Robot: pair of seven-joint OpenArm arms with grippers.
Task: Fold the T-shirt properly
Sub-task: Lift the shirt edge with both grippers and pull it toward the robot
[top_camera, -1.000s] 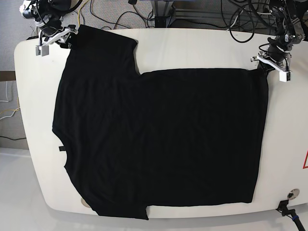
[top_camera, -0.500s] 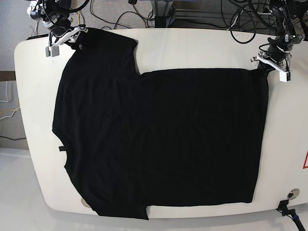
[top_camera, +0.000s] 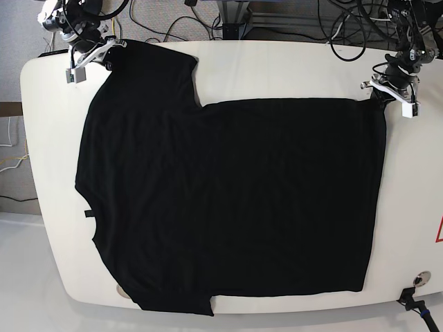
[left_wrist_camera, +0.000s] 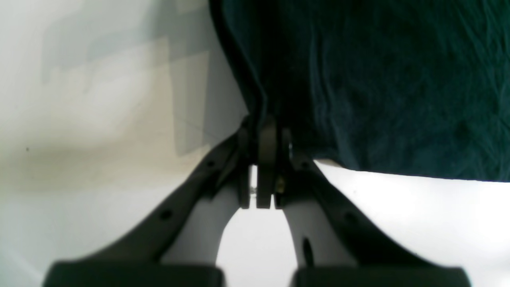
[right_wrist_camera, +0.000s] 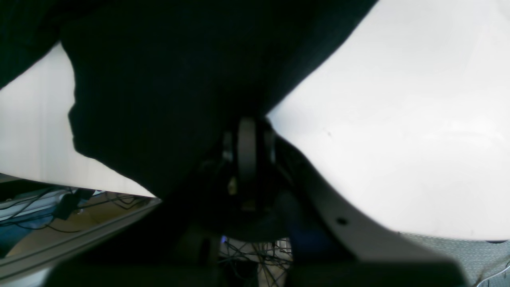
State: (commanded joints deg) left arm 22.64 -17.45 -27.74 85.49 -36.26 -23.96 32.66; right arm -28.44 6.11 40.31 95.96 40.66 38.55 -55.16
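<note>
Both arms' fingers pinched on far corners of flat T-shirt, bare table beyond.

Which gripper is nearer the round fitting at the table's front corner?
Left. The left gripper is on the fitting's side; the right gripper is diagonally opposite.

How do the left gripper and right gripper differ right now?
The left gripper pinches the T-shirt at a hem corner; the right gripper pinches the shoulder-side edge of a sleeve. The left one is over the table; the right one is at the table's edge. Both are shut on cloth.
</note>
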